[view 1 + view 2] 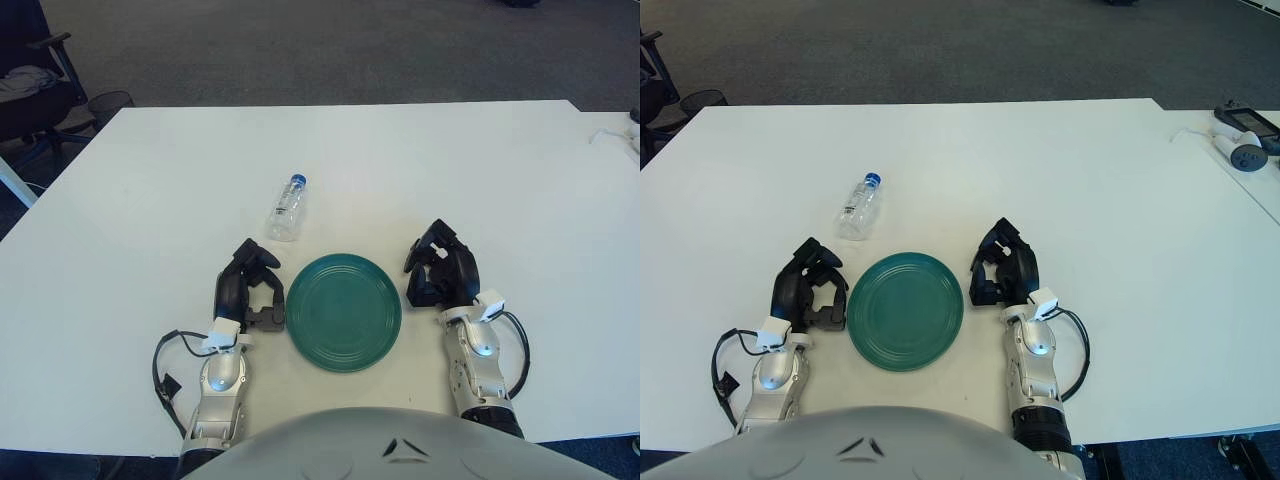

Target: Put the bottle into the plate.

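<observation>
While both arms sit at the near edge of the white tabletop [480, 170], the items stand as follows. Plate [344, 311]: round, dark green, lying flat at the near centre of the tabletop, nothing on it. Bottle [287, 208]: clear plastic with a blue cap, lying on its side just beyond the plate's far-left rim and apart from it, the cap pointing to the far side. Left robot hand [252, 288]: black, three fingers, just beside the plate's left rim, fingers loosely curled and relaxed with nothing between them; the bottle lies a little farther off and slightly to the right of it, untouched. Right robot hand [442, 268]: black, near the plate's right rim, fingers likewise loosely bent and holding nothing. Each forearm is silver-grey with a black cable looping beside the wrist. Far right, at the tabletop's edge: a small group of white and dark devices [1240, 135] with a white cord, too small to identify further. Beyond the tabletop's far-left corner: a dark office chair [35, 95] on grey carpet.
</observation>
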Tool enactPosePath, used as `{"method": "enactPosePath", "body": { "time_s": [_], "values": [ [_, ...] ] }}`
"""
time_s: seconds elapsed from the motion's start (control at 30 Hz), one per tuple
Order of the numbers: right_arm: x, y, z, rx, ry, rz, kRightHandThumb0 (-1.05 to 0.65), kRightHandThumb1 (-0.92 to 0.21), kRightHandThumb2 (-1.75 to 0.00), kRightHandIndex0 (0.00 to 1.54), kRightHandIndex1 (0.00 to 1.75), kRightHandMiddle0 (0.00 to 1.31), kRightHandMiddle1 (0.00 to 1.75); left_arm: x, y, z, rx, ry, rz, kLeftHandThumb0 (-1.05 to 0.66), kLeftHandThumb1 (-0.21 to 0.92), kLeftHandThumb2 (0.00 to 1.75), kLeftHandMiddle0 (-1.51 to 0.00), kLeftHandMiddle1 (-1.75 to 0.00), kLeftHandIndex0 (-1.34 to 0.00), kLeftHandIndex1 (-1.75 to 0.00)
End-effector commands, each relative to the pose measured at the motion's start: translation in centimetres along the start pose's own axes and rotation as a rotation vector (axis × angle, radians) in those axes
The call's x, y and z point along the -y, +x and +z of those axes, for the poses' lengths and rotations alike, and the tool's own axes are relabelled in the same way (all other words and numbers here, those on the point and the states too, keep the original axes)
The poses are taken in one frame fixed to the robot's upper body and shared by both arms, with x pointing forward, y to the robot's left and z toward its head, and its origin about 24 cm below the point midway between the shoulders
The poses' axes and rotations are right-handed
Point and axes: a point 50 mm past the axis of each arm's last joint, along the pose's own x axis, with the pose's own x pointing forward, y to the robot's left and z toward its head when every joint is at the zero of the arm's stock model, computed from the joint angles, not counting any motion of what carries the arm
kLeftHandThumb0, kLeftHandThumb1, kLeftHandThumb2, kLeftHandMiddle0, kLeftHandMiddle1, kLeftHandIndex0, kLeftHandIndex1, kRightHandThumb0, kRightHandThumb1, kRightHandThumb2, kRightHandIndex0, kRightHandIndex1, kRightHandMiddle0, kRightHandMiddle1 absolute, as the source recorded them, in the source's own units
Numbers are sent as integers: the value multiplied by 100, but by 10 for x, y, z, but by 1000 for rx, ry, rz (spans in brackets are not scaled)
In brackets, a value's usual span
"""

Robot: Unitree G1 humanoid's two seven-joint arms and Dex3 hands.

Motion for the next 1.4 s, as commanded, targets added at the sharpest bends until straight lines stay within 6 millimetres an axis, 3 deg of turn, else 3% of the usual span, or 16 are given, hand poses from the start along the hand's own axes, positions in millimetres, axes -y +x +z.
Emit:
{"method": "enactPosePath", "body": {
  "time_s": [0.0, 0.3, 0.5, 0.63, 0.97, 1.27, 1.37],
  "values": [
    [11, -38, -47, -274, 47, -72, 0, 0, -165, 88, 166, 62, 175, -7, -7, -13, -53, 31, 12, 0, -10, 175, -95, -162, -72, -175],
    [9, -36, -47, -273, 44, -66, 0, -1, -164, 87, 166, 61, 175, -16, 0, -8, -10, 15, 18, 0, -12, 175, -97, -159, -72, -175],
    [9, -35, -48, -273, 46, -53, 0, -1, -164, 86, 168, 61, 175, -31, 16, -1, 48, 19, 29, 0, -10, 175, -94, -164, -71, -175],
    [8, -35, -48, -273, 45, -49, 0, -2, -164, 86, 168, 61, 175, -42, 31, 16, 138, 43, 72, 0, -10, 175, -93, -165, -71, -175],
    [5, -33, -49, -284, 51, -46, 0, -2, -165, 86, 169, 61, 175, -45, 54, 47, 313, 80, 226, 0, -9, 175, -92, -167, -70, -175],
    [3, -31, -50, -294, 52, -35, 0, -2, -164, 86, 169, 60, 175, -51, 93, 86, 436, 35, 168, 0, -6, 172, -90, -167, -68, -175],
    [3, -31, -49, -297, 53, -37, 0, -2, -164, 86, 169, 60, 175, -52, 96, 89, 439, 34, 157, 0, -5, 170, -90, -166, -67, -175]
  ]
}}
